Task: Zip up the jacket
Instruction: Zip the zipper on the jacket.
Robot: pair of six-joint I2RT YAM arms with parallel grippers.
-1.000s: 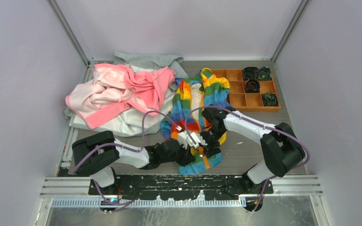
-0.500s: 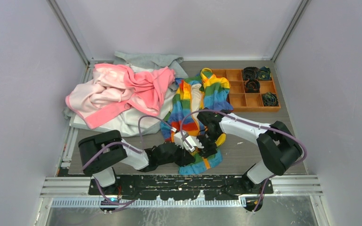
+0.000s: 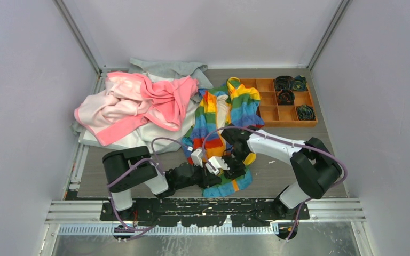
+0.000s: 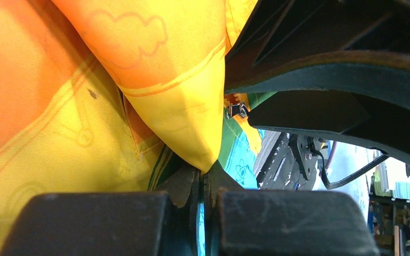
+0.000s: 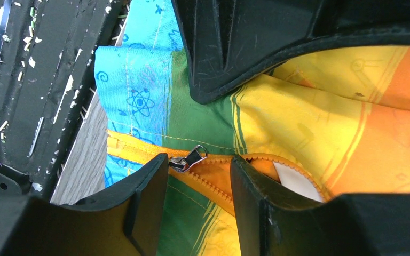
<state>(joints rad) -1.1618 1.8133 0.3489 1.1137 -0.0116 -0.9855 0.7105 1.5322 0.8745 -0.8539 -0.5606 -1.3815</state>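
Jaws clamped tight on the left gripper, with a pointed fold of yellow cloth from the jacket nipped right between them. That's a firm pinch, no gap showing at all.

Over to the right gripper: fingers spread, roughly half apart, and nothing is gripped. They straddle the orange zipper tape, and the little metal zipper pull lies in the gap. It sits just beside the left-hand finger, tilted up toward the other one. Whether it touches that finger, I can't tell. Green and yellow stripes run under the tips, blue with atom prints beyond, and a sliver of cream lining peeks out by the right-hand finger.

Widening out, from above both arms meet low over the jacket's hem end, close to their own bases. The jacket lies mid-table, hem toward the arms and collar toward the far wall. The front is still parted up top, with cream showing between the rainbow stripes. Its collar end sits just beside an orange tray, which has dark rolls in its far-right compartments. To the left, a pink garment is heaped on a grey garment, its edge touching the jacket's left side.
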